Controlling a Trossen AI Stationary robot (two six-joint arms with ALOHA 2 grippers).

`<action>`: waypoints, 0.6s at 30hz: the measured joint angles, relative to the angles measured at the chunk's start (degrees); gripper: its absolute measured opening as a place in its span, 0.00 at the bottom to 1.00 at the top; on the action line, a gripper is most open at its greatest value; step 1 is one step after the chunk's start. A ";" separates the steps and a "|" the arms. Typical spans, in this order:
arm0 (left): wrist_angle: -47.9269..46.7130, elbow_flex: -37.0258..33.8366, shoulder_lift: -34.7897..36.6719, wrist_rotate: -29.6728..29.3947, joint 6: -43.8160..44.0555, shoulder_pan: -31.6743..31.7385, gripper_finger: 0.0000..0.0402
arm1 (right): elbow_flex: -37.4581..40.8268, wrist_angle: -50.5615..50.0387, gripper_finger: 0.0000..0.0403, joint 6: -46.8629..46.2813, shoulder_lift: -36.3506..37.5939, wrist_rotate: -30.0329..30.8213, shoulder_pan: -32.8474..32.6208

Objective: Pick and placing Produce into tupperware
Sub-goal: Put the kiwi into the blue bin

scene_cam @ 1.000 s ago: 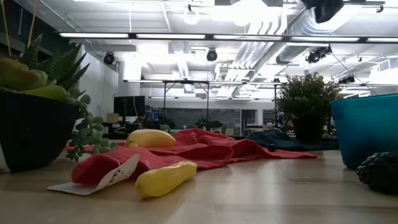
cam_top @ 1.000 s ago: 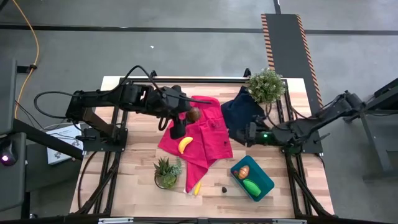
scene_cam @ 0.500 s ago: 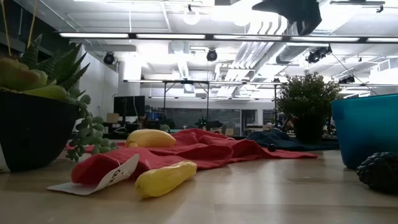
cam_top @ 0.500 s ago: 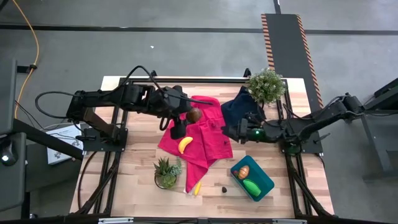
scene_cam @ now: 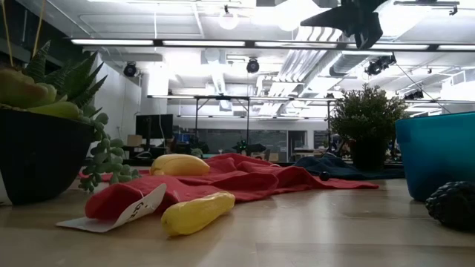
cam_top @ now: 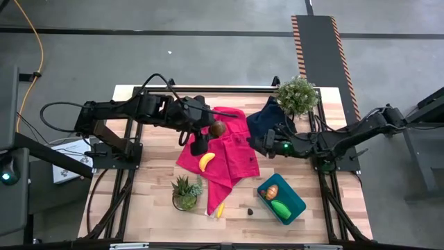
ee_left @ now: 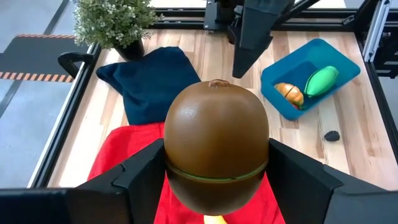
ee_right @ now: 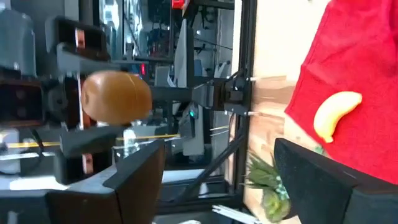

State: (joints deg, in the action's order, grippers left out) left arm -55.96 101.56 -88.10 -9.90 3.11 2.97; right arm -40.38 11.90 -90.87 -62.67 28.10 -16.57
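While the near edge of the wooden table (cam_top: 159, 208) carries little, we see there a yellow banana (cam_top: 220, 210) lying at the near tip of the red cloth (cam_top: 232, 156), with a small dark lump (cam_top: 250, 209) just to its right. To the right of that lump sits the teal tupperware (cam_top: 295, 194), set at an angle, holding an orange piece (cam_top: 272, 192) and a green piece (cam_top: 281, 207) side by side. Left of the banana stands a succulent in a dark pot (cam_top: 185, 192).

Farther in, a second banana (cam_top: 206, 161) rests on the middle of the red cloth. Above the cloth's far left part we find the left gripper (cam_top: 211, 130), its fingers clamped on the brown piece (cam_top: 217, 128), which is lifted clear of the cloth; in the left wrist view the brown piece (ee_left: 216, 146) fills the space between the two dark fingers (ee_left: 134, 177).

The right gripper (cam_top: 254, 144) hangs over the right edge of the red cloth, pointed toward the left one, with its fingers spread and nothing between them. In the right wrist view the brown piece (ee_right: 116, 98) shows well apart from it.

Behind the right gripper a navy cloth (cam_top: 269, 121) lies bunched, and at the far right corner stands a leafy potted plant (cam_top: 296, 96).
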 joint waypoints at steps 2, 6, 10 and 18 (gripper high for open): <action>0.00 0.00 -0.12 0.01 -0.09 -0.01 0.61 | 0.00 0.12 0.72 -0.85 0.00 -0.27 0.22; 0.83 0.02 -0.81 1.18 -0.13 0.01 0.61 | 0.00 1.00 0.72 -1.72 0.00 -1.11 0.91; 2.49 0.02 -1.91 1.67 -0.20 -0.01 0.61 | 0.00 3.71 0.72 -1.74 0.00 -4.70 2.69; 3.63 -0.02 -2.74 1.93 -0.96 -0.01 0.61 | 0.00 11.37 0.72 -0.95 0.00 -11.16 5.07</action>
State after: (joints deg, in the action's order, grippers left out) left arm -52.34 101.54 -90.85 -7.97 2.15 2.96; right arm -40.38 23.27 -91.82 -62.67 16.93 -11.50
